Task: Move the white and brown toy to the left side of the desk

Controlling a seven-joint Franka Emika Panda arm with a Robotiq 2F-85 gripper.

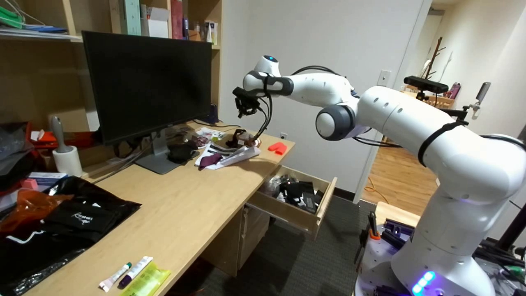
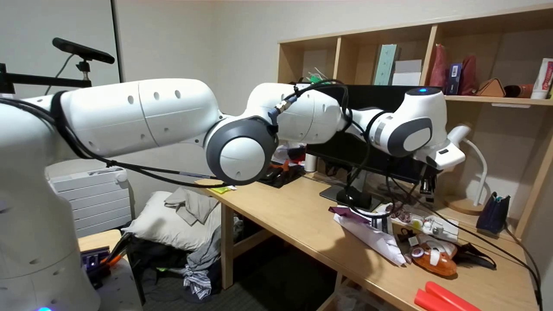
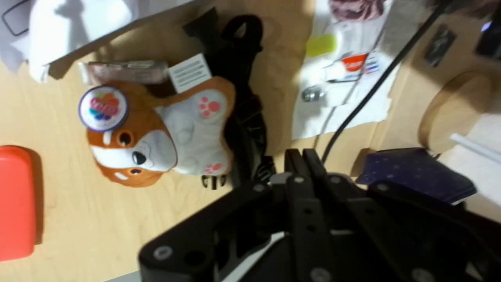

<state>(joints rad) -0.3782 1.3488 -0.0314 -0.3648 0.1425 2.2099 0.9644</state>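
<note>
The tool (image 3: 302, 153) – pressed together – is hovering above the counter (image 3: 78, 219), and the white and brown toy (image 3: 160, 135) is lying left of it in the wrist view.

Your one gripper (image 3: 301, 152) appears with one white and brown toy (image 3: 159, 135) bearing two pink paw prints (image 3: 213, 106), one desk (image 1: 181, 203), one monitor (image 1: 152, 82), one pulled-out drawer (image 1: 283, 210), one lint roller (image 1: 68, 161), one green-capped tube (image 1: 115, 277) and one purple-capped tube (image 1: 137, 269).
</note>
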